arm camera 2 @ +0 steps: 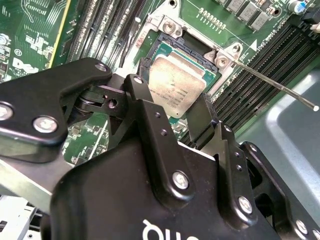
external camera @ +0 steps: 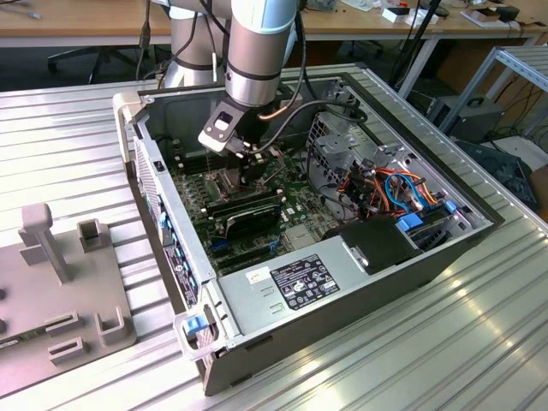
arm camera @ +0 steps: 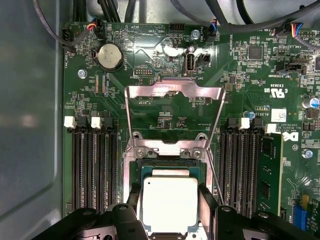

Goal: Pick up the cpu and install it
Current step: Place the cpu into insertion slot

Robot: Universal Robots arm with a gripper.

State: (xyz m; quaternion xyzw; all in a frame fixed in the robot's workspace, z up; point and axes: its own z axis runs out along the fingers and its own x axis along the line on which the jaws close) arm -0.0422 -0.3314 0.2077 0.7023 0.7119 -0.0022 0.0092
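Note:
The cpu (arm camera: 170, 206), a flat square chip with a dull silver top, lies level in or just over the square socket (arm camera: 169, 148) on the green motherboard. My gripper (arm camera: 170, 196) straddles it, and the black fingers (arm camera: 135, 199) press against two opposite edges of the chip. In the second wrist view the cpu (arm camera 2: 176, 80) shows between the fingertips of the gripper (arm camera 2: 175, 96), inside the socket (arm camera 2: 165, 27) frame. The socket's silver load plate (arm camera: 172, 91) is hinged back open and its thin lever (arm camera 2: 275, 85) sticks out. In the exterior view the gripper (external camera: 246, 167) is low inside the open computer case (external camera: 137, 111).
Black memory slots (arm camera: 92, 165) flank the socket, with a memory stick (arm camera: 270, 167) on one side. A coin battery (arm camera: 110, 56) sits further along the board. A drive cage with coloured cables (external camera: 402, 190) and a power supply (external camera: 300, 282) fill the case. A grey fixture (external camera: 60, 291) stands at the exterior view's left.

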